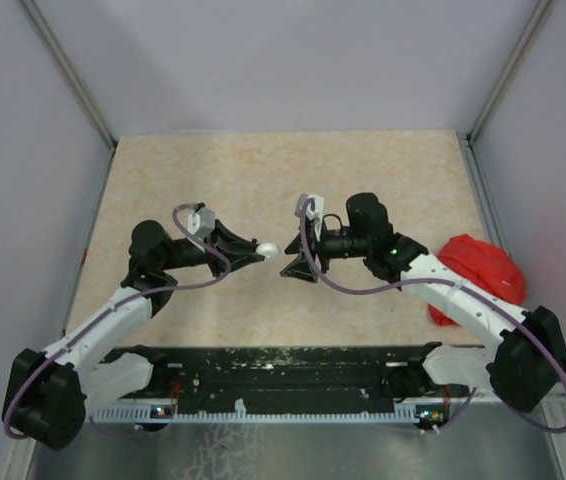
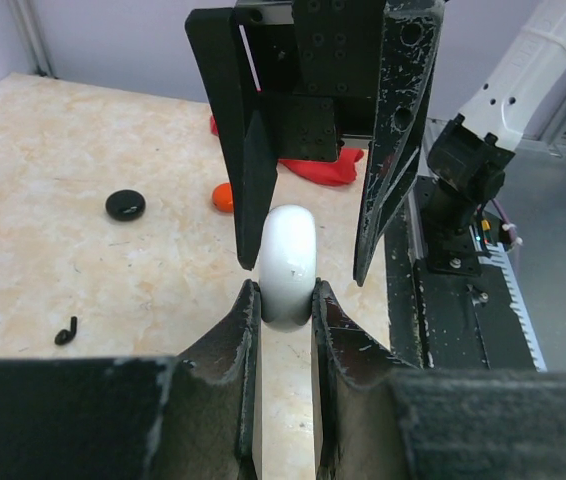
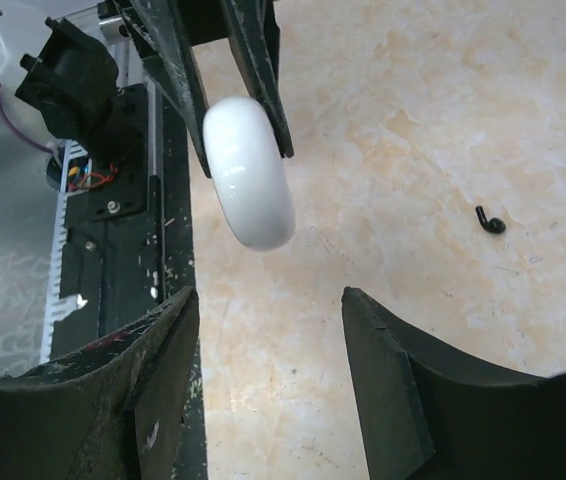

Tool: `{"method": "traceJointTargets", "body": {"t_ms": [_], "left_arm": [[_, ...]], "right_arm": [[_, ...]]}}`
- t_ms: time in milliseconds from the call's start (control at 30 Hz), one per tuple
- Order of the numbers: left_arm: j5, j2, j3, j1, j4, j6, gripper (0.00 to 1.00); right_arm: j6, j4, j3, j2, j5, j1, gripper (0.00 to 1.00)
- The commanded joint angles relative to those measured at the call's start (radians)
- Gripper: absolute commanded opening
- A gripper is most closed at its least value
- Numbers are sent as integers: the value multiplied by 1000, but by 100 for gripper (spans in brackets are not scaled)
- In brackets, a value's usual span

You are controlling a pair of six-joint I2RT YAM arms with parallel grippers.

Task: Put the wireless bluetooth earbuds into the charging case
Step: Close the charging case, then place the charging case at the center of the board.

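Observation:
A white round charging case (image 2: 289,262) is held on edge above the table, with my left gripper (image 2: 286,295) shut on its lower part. The top view shows the case (image 1: 267,250) at mid-table between both arms. My right gripper (image 3: 268,300) is open and faces the case (image 3: 249,172), which hangs just beyond its fingertips. From the left wrist view, the right gripper's fingers (image 2: 253,190) stand either side of the case's top. One black earbud (image 2: 66,330) lies loose on the table, also seen as a small hook, the earbud (image 3: 489,219), in the right wrist view.
A black round case (image 2: 125,205) and a small orange piece (image 2: 222,197) lie on the table beyond the grippers. A red cloth lump (image 1: 481,272) sits at the right edge by the right arm. The black base rail (image 1: 283,375) runs along the near edge.

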Motion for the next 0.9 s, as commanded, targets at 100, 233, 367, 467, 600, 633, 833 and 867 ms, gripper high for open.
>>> {"method": "traceJointTargets", "body": {"t_ms": [100,233,367,467,600,633,833,867], "left_arm": [[90,25,53,5,-40,8,1],[96,29,54,5,-47,11,1],[107,29,58,5,-47,8,1],[116,29,55,6,-49,8,1],[119,29,56,6,-58,12,1],[118,29,58,5,-71,19,1],[107,20,90,5,-210,118,2],[92,12,99,5,-254,146,5]], "right_arm": [[-71,186,4,-17,-25,46,56],[-67,198,19,3,-27,69,50],[-64,199,32,26,-33,87,44],[-51,210,37,38,-42,91,38],[-34,209,43,49,-49,91,30],[-28,212,46,48,-50,91,27],[5,210,51,49,-59,91,7],[5,208,52,49,-66,92,4]]}}
